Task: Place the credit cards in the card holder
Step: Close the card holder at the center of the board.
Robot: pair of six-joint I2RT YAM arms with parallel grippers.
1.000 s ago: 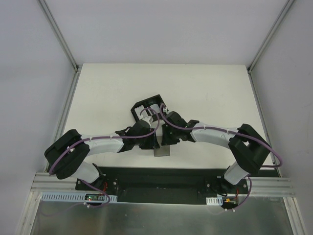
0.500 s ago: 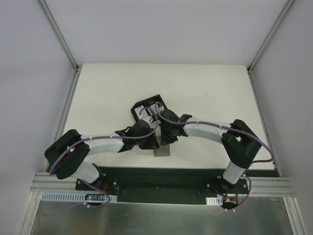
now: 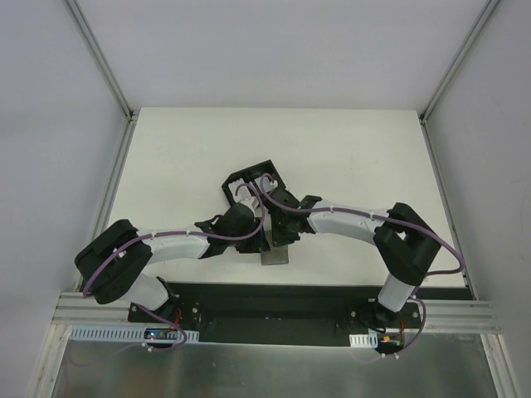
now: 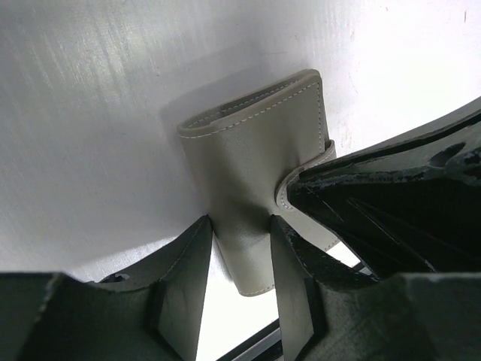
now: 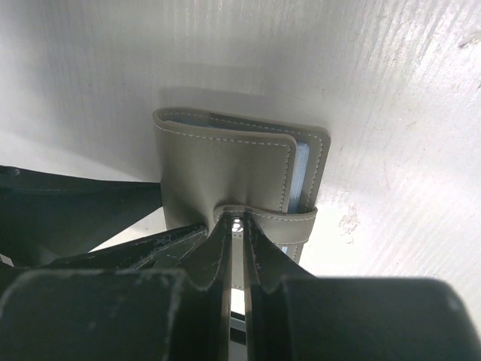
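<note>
The grey card holder (image 3: 274,257) lies folded shut on the white table, its closing tab (image 5: 289,222) wrapped over the front. My left gripper (image 4: 240,233) is at its left edge, one finger over its front and the other just beside the edge. My right gripper (image 5: 239,226) is shut, with its fingertips resting on the snap end of the tab. In the left wrist view the card holder (image 4: 248,150) and the tab (image 4: 289,192) show beside my right gripper's black fingers (image 4: 391,210). A pale blue lining (image 5: 301,177) shows at the holder's open edge. No credit cards are in view.
A black plastic tray (image 3: 241,178) with dividers stands just behind the two grippers. The table's front edge and a black base plate (image 3: 274,298) run close below the card holder. Both wrists crowd together over the holder.
My right arm has turned its gripper a little, and the gripper has closed at the card holder's tab. My left arm and the card holder have hardly moved.
</note>
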